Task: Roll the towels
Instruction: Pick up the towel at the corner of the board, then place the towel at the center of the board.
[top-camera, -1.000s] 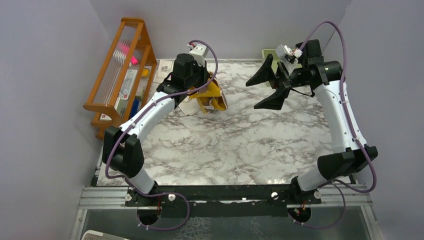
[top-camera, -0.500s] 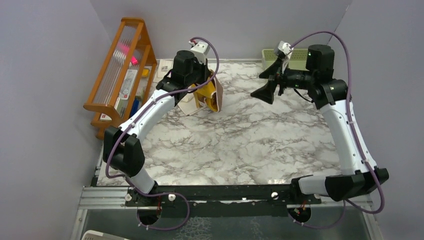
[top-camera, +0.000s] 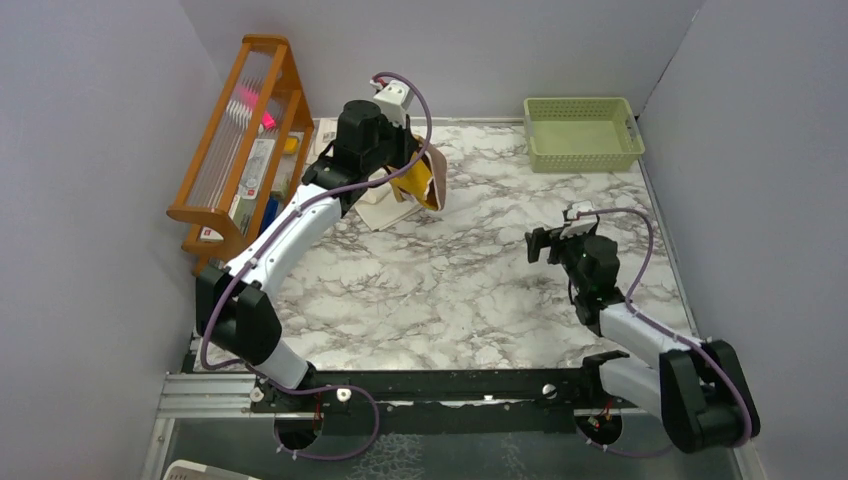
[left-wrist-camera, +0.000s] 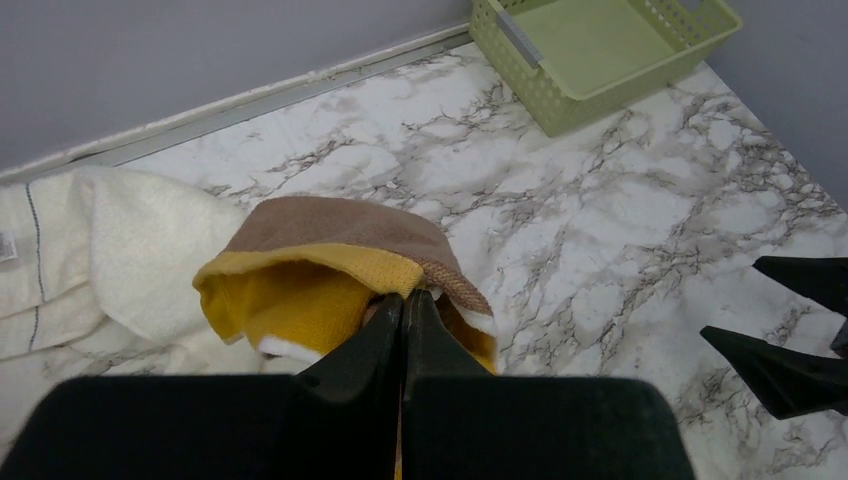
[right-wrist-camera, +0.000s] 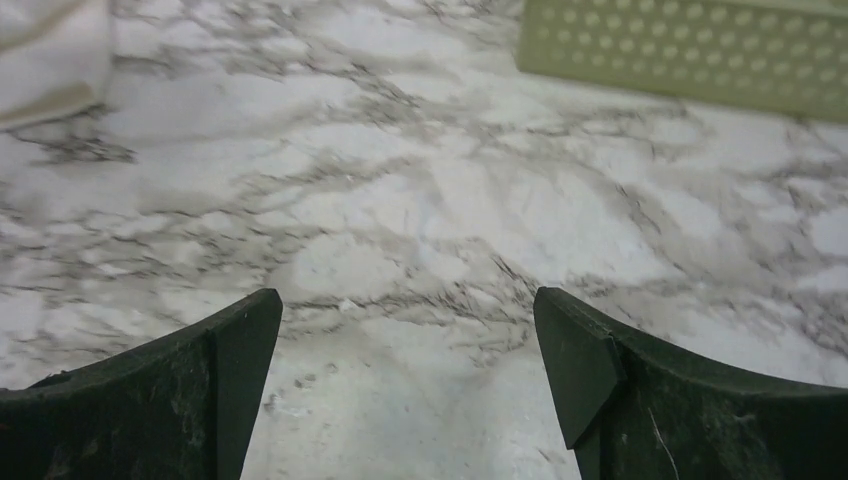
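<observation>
**Left claw lifts the brown towel off the heap; right claw idles apart**

The left claw (left-wrist-camera: 402, 305) is clenched on a fold of the brown towel (left-wrist-camera: 340, 225), at the far left of the marble surface (top-camera: 450, 290). The cloth bunches around the shut fingers with its brown face outward and its mustard-yellow reverse showing inside the fold. A pinch at the edge like this probably serves to pull the towel clear of its neighbour, so it can be laid flat before rolling. Whether its lower end touches the marble cannot be told.

The cream towel (left-wrist-camera: 120, 240) lies rumpled just beside and partly beneath it, close to the back wall, and is not rolled.

The right claw (right-wrist-camera: 405, 310) is released — jaws spread wide, grasping nothing. It hangs low over bare marble at the near right, well apart from both towels, seemingly parked out of the way or ready to help spread the cloth.

A green basket (top-camera: 583, 132) sits in the far right corner and a wooden rack (top-camera: 245, 130) stands along the left. With neither towel rolled, the task looks to be in its early part.
</observation>
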